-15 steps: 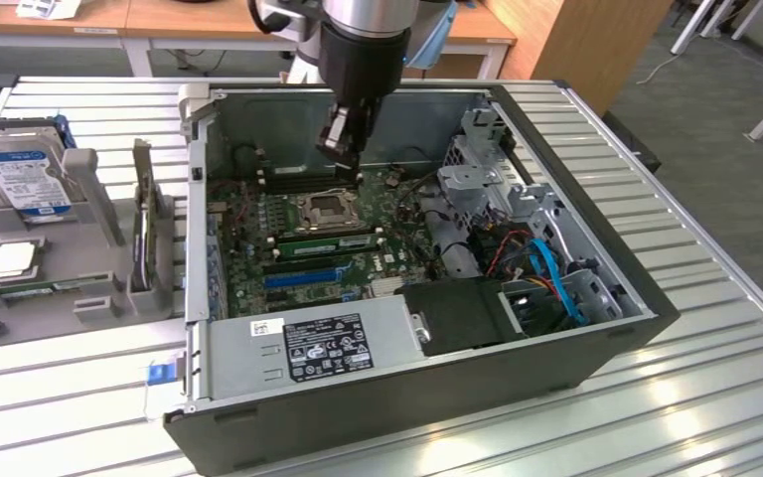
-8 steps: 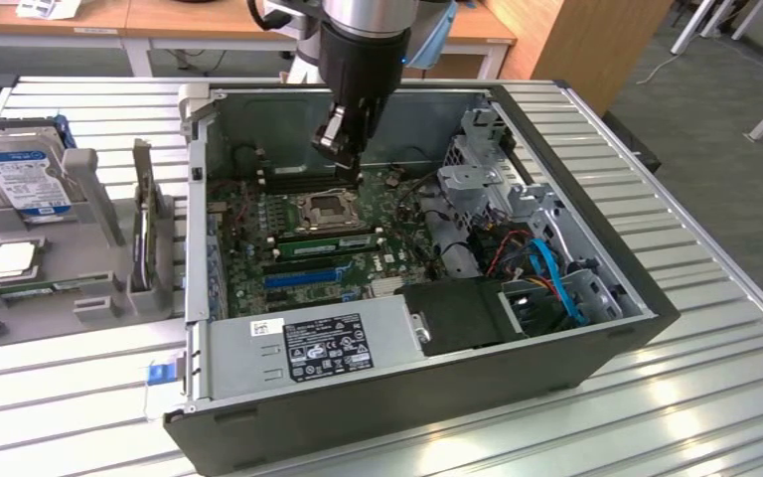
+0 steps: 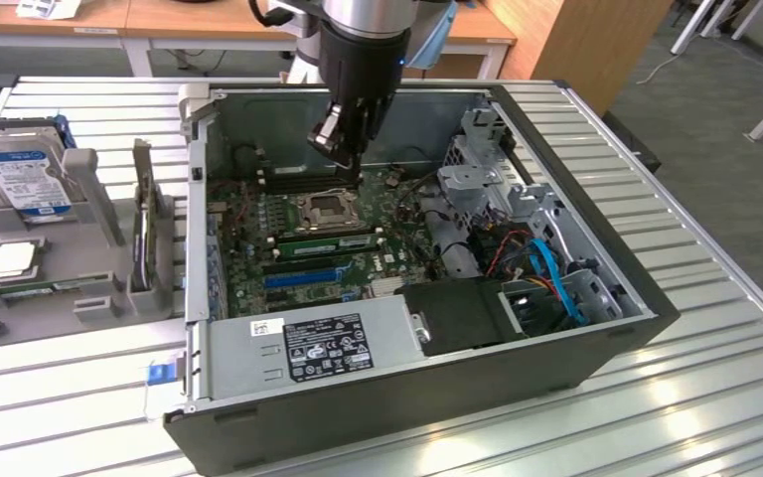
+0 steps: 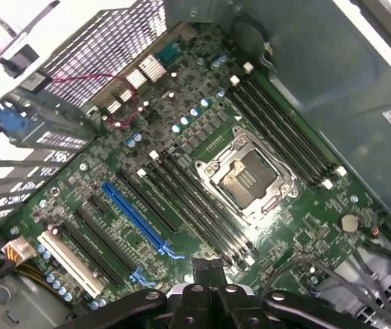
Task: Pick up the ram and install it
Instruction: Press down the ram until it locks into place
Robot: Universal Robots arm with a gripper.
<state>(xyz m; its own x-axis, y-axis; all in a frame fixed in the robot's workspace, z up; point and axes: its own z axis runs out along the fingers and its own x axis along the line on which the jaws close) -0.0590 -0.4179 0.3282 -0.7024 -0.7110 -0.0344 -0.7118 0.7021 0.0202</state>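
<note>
While over motherboard (image 3: 329,234) | hand (image 3: 339,149) fully closed | grips nothing visible

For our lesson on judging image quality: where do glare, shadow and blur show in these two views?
Exterior view: bright glare streaks on the ribbed metal table; the computer case interior sits in shade. Wrist view: the motherboard has a bright glare patch beside the CPU socket and is slightly soft; the gripper is dark and blurred; the case wall is washed out.

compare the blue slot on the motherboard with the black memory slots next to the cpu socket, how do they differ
The blue slot is bright blue and single; the black memory slots are dark and sit in a close parallel group. The blue slot lies farther from the CPU socket than the black ones. Both are long, narrow and run the same way.
</note>
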